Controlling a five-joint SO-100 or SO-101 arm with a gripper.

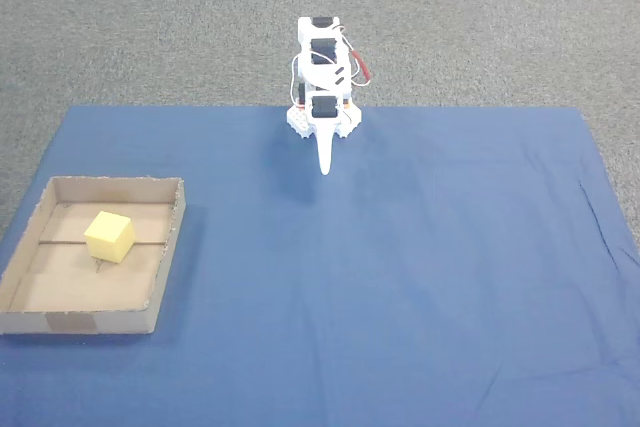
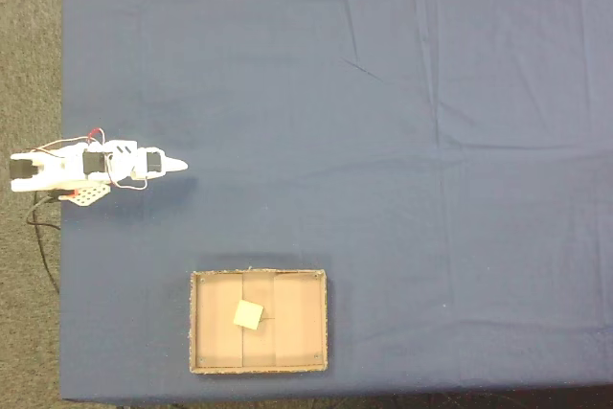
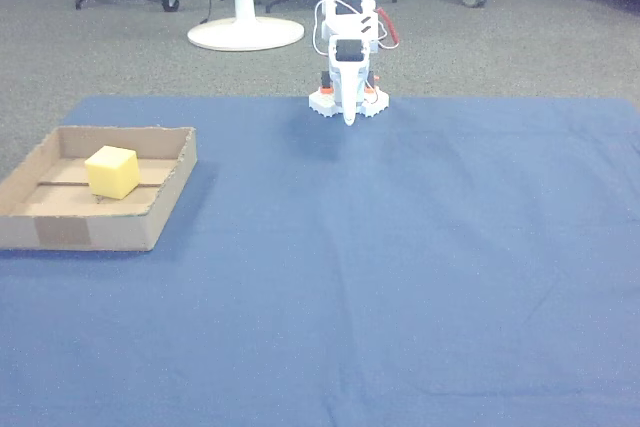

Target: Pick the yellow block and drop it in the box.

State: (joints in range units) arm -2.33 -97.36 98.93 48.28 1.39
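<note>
My arm sits folded up at the far edge of the blue cloth [image 1: 400,277], and my pincer [image 1: 325,169] points down toward the fabric with its 2 fingers pressed together into 1 narrow white tip, holding nothing. In a fixed view from above, my pincer [image 2: 178,166] points to the right, out over the cloth, while my base sits at the cloth's left border with red and black wires trailing off behind it.

The yellow block [image 1: 109,236] rests on the floor of the box [image 1: 170,247], well apart from me. It lies roughly in the middle of the tray, right on the seam line that crosses the cardboard floor, touching none of the low walls. In the other view the yellow block [image 3: 111,171] sits slightly turned relative to the box [image 3: 100,232], which stands at the left side of the cloth.
</note>
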